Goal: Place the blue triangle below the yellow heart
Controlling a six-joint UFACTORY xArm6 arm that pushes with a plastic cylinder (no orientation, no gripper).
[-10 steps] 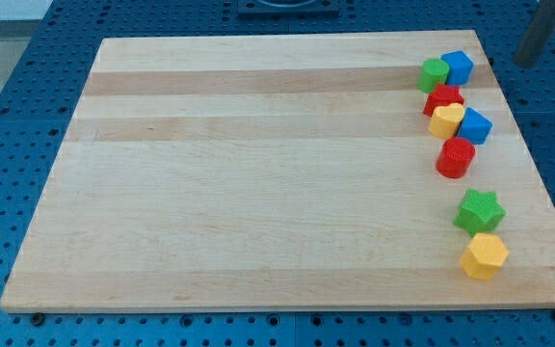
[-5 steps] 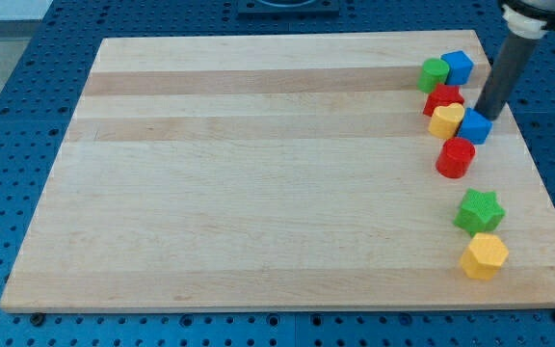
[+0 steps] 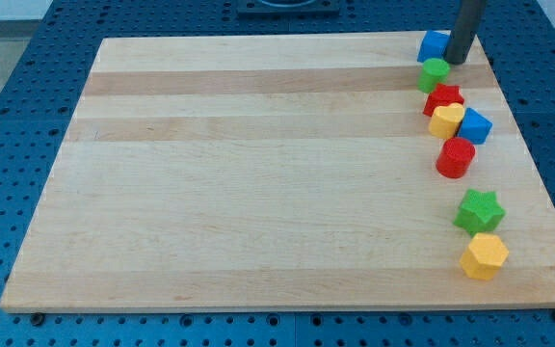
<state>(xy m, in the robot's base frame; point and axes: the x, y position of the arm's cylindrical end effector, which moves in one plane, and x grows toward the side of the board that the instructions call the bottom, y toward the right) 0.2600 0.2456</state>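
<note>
Rod's tip (image 3: 456,62) at the view's top right of the desk (image 3: 258,173), touching the right side of a blue block (image 3: 434,45). No gripper here, only a plain rod, nothing held.

Green block (image 3: 435,74) just below the tip. Below it, a tight cluster: red block (image 3: 443,97), yellow heart (image 3: 445,121), blue triangle (image 3: 475,126) touching the heart's right side. Red cylinder (image 3: 456,158) just under these.

Lower, apart: green star (image 3: 478,210), with a yellow hexagon (image 3: 485,255) beneath it.

light: bright, even | shadows: faint, soft | glare: mild sheen on board (image 3: 258,173) | focus: sharp
</note>
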